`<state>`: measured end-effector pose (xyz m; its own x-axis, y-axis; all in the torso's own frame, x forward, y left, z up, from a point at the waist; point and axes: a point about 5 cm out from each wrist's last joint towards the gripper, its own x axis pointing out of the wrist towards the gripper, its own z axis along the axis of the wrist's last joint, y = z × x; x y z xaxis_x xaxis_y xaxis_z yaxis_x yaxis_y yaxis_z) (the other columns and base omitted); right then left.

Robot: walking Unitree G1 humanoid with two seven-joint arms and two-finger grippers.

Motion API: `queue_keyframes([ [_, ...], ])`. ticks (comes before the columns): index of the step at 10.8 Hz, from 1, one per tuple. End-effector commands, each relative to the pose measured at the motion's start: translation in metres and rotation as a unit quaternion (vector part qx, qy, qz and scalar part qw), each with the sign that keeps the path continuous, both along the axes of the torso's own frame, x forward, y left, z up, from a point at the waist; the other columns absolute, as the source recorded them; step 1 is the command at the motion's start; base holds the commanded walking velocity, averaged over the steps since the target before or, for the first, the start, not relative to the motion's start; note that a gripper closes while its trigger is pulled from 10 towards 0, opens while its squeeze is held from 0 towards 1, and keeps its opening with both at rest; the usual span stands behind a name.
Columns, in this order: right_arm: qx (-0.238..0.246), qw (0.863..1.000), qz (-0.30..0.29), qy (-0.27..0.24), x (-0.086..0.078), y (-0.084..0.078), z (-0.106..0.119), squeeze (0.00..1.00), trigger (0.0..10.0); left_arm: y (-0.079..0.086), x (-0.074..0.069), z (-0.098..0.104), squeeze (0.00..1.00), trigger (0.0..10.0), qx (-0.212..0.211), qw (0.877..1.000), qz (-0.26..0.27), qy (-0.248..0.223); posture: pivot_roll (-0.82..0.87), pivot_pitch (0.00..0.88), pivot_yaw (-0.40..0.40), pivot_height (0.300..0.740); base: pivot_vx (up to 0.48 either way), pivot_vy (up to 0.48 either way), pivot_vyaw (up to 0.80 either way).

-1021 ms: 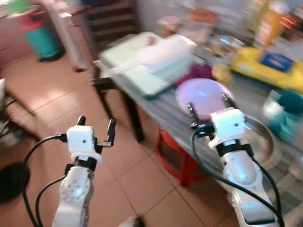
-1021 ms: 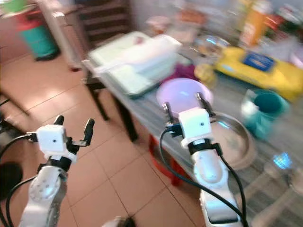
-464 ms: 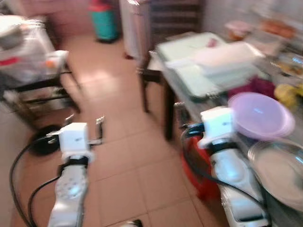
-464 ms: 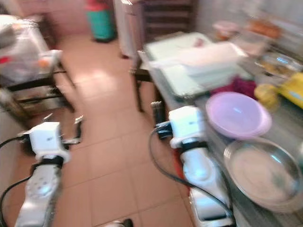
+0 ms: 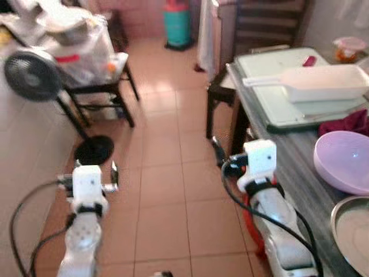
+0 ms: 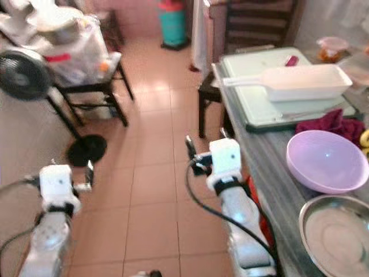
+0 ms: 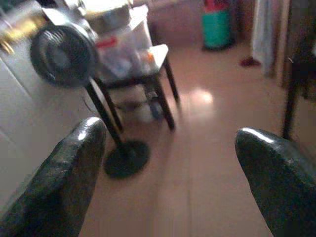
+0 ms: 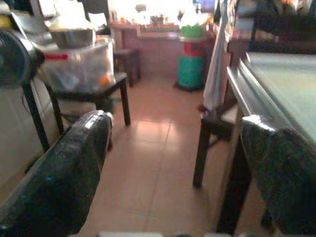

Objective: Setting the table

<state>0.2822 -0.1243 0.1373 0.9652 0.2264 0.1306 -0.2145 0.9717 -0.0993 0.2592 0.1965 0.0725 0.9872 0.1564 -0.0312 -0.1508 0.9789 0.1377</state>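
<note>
Bowl (image 6: pixel 327 160) and tray (image 6: pixel 337 235) sit on the table (image 6: pixel 271 167), right of the right gripper (image 6: pixel 205 141); left gripper (image 5: pixel 92 167) hangs over floor. Both spread wide, empty.

No text, brand, number or sign can be read anywhere; the red band (image 8: pixel 58 56) on the clear plastic bin (image 8: pixel 79 69) has the shape of a label, but it is too blurred to show any letters; the small jar (image 6: pixel 330 49) at the far end of the worktop (image 6: pixel 271 156) shows a coloured patch and no legible print.
</note>
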Motion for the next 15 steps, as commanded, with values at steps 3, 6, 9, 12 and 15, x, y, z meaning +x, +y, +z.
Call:
queue_keyframes([
  [3,0.042,0.994,-0.010,0.102,-0.001,-0.007,-0.043,0.00,10.0,0.002,-0.011,-0.046,0.00,10.0,0.008,0.996,-0.017,0.086,-0.06,0.127,0.085,0.740,0.000,0.000,0.00],
  [6,-0.007,0.985,-0.009,0.171,-0.006,-0.016,-0.087,0.00,10.0,0.005,-0.017,-0.084,0.00,10.0,0.005,0.984,-0.025,0.179,-0.06,0.112,0.072,0.740,0.000,0.000,0.00],
  [9,0.021,0.983,0.000,0.183,-0.004,-0.016,-0.093,0.00,10.0,0.008,-0.011,-0.083,0.00,10.0,0.006,0.985,-0.020,0.170,-0.06,0.109,0.071,0.740,0.000,0.091,0.00],
  [12,0.016,0.983,0.004,0.184,-0.006,-0.014,-0.097,0.00,10.0,0.006,-0.010,-0.086,0.00,10.0,0.006,0.985,-0.022,0.170,-0.06,0.115,0.075,0.740,0.000,0.289,0.00],
  [15,0.016,0.984,0.004,0.178,-0.005,-0.013,-0.098,0.00,10.0,0.009,-0.010,-0.088,0.00,10.0,0.009,0.985,-0.021,0.169,-0.06,0.119,0.080,0.740,0.000,0.306,0.00],
])
